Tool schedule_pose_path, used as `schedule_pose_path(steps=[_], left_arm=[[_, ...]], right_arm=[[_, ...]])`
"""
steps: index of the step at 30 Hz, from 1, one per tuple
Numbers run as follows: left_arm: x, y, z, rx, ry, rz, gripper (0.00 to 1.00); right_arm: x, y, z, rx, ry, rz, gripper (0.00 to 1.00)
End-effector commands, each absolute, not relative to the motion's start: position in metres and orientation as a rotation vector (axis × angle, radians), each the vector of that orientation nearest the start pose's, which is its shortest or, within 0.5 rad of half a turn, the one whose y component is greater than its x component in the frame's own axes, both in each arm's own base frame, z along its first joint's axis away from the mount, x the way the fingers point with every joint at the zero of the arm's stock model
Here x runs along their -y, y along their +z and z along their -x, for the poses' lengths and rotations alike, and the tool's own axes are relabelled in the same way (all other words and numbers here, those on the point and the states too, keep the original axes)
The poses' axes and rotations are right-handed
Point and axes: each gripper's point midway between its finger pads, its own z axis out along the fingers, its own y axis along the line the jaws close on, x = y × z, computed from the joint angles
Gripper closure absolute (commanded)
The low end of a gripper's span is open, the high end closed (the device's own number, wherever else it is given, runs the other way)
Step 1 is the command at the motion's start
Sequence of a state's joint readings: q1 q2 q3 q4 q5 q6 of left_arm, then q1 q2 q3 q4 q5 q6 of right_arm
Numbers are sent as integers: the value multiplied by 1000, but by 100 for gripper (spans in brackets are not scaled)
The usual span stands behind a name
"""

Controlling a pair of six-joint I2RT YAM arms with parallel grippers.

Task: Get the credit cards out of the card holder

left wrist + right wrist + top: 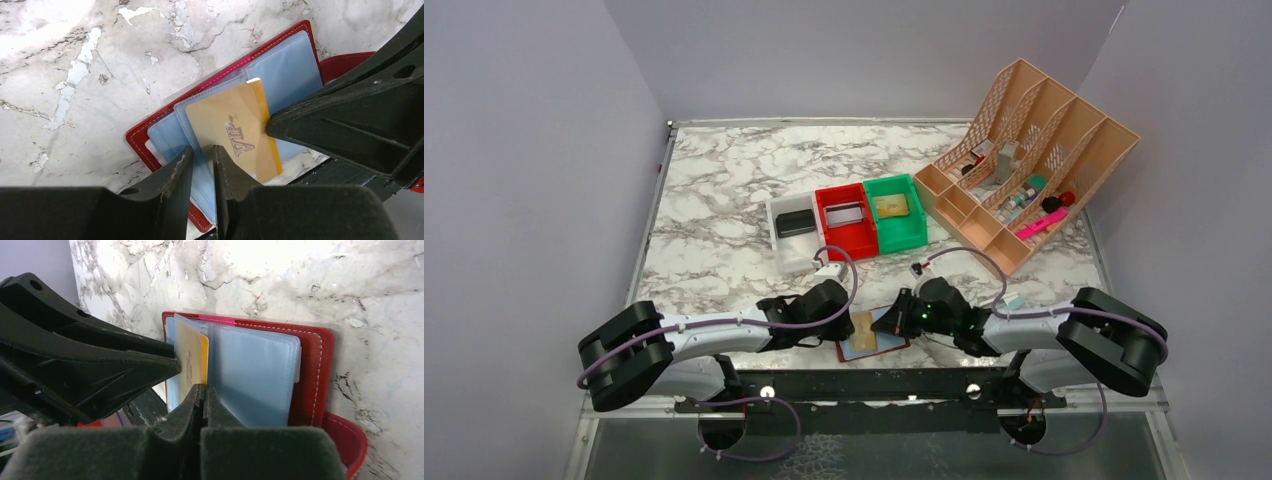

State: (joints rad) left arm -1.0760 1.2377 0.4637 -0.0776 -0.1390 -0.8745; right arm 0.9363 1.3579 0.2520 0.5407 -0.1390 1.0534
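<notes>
At the near edge of the bench (724,190) the card holder (882,343) lies open. The left gripper (201,152) is pinching one of its light-blue pocket leaves, and the right gripper (201,390) is clenched with its tips against the edge of the gold card (232,135) that sticks out of a pocket. Farther back, other credit cards (795,223) lie one each in the white bin (802,250), red bin (854,240) and green bin (902,232).

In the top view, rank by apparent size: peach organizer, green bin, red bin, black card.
1. peach organizer
2. green bin and red bin: they look alike, so unranked
3. black card
</notes>
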Motion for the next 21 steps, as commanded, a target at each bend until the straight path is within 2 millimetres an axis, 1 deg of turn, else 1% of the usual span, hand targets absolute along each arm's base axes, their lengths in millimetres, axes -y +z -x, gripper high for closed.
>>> schedule_pose_path(steps=[1,4,11,14,16,17,18,21], left_arm=[[239,0,-120,-2627,-550,-238,75],[239,0,-120,-2626,-550,-240,75],[239,-1,-120,-2628,-544,-245,75],[240,-1,-120,-2630,-544,-251,75],[240,-1,-120,-2630,-546,-251,75],[240,-1,-120,-2631,-545,-251,75],[240,0,-120,-2629,-545,-252,75],[242,1,-120,-2627,-549,-256,75]], right_arm=[[-287,34,-147,-2402,1202,-50,99],[-283,32,-148,-2411,1191,-37,99],[-282,31,-147,-2427,1188,70,99],[-277,26,-149,-2446,1145,67,99],[-274,27,-150,-2440,1159,58,99],[-275,29,-149,-2433,1175,60,96],[-277,32,-149,-2426,1192,65,90],[-281,38,-146,-2408,1241,81,81]])
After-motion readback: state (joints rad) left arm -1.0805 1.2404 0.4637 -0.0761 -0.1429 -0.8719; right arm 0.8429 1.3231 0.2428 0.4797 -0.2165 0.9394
